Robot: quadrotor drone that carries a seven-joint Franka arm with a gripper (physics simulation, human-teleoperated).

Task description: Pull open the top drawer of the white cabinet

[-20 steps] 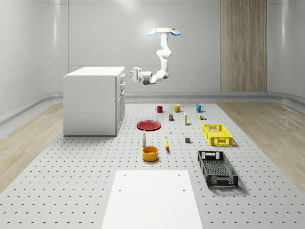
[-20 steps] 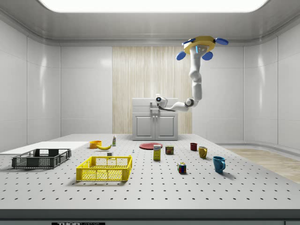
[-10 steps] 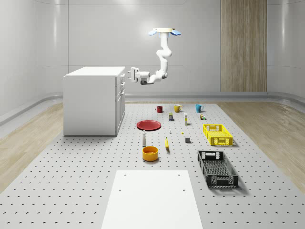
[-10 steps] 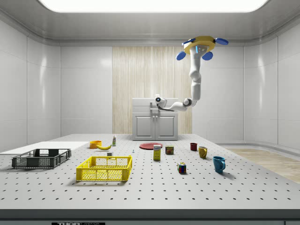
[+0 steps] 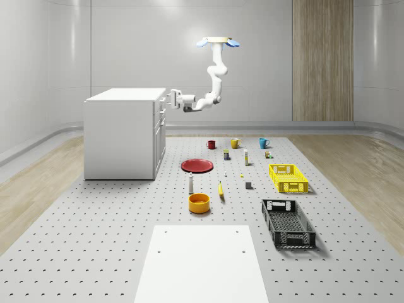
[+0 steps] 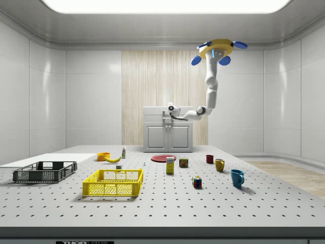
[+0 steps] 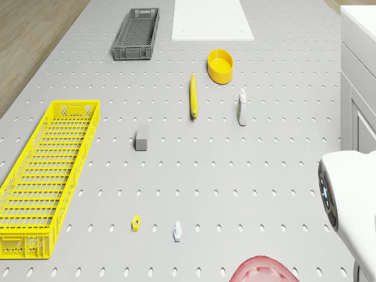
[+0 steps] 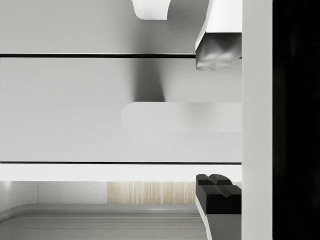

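Observation:
The white cabinet [image 5: 123, 134] stands on the table at the whole-scene view's left, with its drawers shut. The drone [image 5: 218, 43] hovers high to the cabinet's right, and its arm reaches down and across to the cabinet's front. My gripper [image 5: 169, 100] is open at the top drawer's height, right at the front face. In the wrist view the top drawer's handle [image 8: 182, 117] lies between my two fingertips [image 8: 220, 52], with a gap on each side; the gripper [image 8: 218, 120] is level with the bar. From the side, the gripper [image 6: 171, 108] is in front of the cabinet [image 6: 167, 136].
A red plate [image 5: 197, 165], a bottle [image 5: 190, 183], a yellow bowl [image 5: 199, 202] and a banana [image 5: 221, 189] lie on the pegboard table right of the cabinet. Mugs [image 5: 235, 143] stand further back. A yellow crate [image 5: 288, 178] and a black crate [image 5: 288, 223] sit at the right.
The gripper has moved toward the cabinet's front, to the whole-scene view's left, from a short way off to right at the top drawer. The drone has held its place.

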